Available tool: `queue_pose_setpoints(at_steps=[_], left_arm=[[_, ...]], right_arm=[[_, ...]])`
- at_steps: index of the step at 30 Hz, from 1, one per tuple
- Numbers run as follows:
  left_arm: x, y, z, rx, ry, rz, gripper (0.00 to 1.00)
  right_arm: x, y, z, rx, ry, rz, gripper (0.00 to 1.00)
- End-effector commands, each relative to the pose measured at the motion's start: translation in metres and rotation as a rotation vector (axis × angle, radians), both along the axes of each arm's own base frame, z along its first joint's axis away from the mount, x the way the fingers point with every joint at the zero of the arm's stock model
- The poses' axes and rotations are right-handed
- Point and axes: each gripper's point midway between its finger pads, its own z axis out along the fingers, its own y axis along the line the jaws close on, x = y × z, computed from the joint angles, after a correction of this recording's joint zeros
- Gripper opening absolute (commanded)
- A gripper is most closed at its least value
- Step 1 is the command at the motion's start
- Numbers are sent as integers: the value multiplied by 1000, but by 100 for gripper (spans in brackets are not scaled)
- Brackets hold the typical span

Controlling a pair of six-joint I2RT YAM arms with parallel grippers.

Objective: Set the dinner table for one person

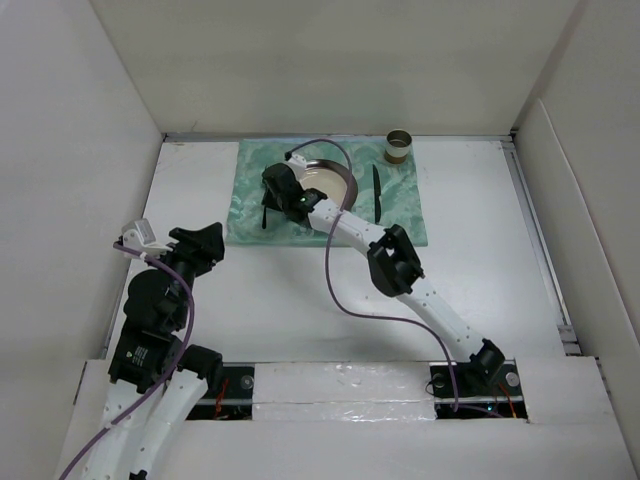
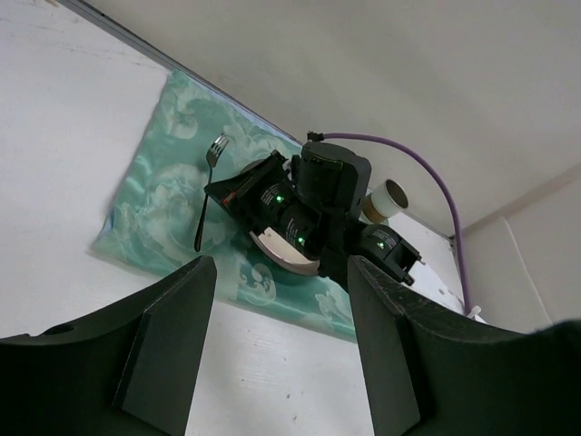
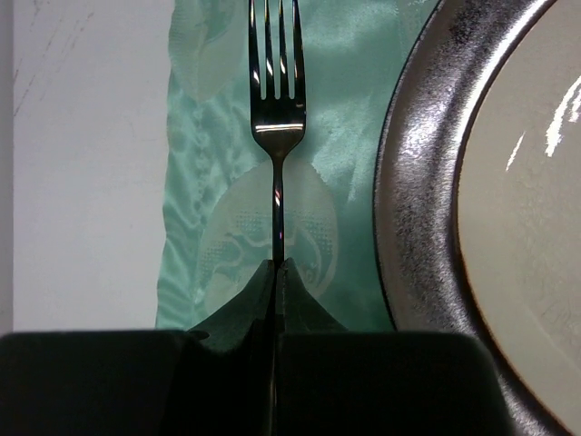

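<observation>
Counter [image 1: 280,300]: the white surface that fills the top view, walled by white upright panels [image 1: 70,150] at 9, 12 and 3 o'clock.

Green placemat [image 1: 250,170] lies flat on the counter toward 12 o'clock, its far edge near the back panel.

- Plate [image 1: 335,180], dark rim and pale centre, sits mid-mat.
- Fork [image 3: 277,127] is at 9 o'clock of the plate, tines toward 12, close to the rim but apart from it.
- Knife [image 1: 377,192] is at 3 o'clock of the plate, roughly parallel to the fork.
- Small cup [image 1: 399,147] stands upright at 1 o'clock of the plate, by the mat's far right corner.

Right end effector [image 3: 277,265]: fingers pressed together, pinching the fork handle below the neck. The handle end pokes out toward 6 o'clock.

Left end effector [image 2: 281,282]: fingers spread wide with nothing between them. It sits off the mat, near the mat's corner at 7 o'clock.

In the way:
- The right arm runs on a slant from its base at 5 o'clock across the bare counter to the mat.
- Its purple cable [image 1: 340,295] loops over the counter, and a second loop arches over the plate's far rim.

Open room:
- A wide bare band at 6 o'clock of the mat.
- A bare strip at 9 o'clock between the mat and the left panel.
- A similar bare strip at 3 o'clock of the mat.
</observation>
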Motion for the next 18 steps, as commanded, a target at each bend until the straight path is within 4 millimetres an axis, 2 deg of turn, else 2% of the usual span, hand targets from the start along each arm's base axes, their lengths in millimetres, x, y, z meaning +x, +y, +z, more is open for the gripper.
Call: queue_pose_setpoints(at_steps=[1, 3, 8, 13, 18], left_arm=[[3, -3, 11, 7, -46, -16, 57], [4, -5, 8, 10, -37, -21, 57], [4, -5, 9, 13, -40, -24, 57], [4, -5, 9, 17, -39, -24, 57], [4, -5, 10, 15, -40, -24, 57]], right_arm=[[14, 10, 39, 108, -73, 1, 0], [21, 7, 41, 108, -87, -1, 0], [22, 5, 36, 124, -64, 6, 0], [21, 10, 34, 142, -59, 22, 11], [19, 13, 29, 160, -41, 33, 17]])
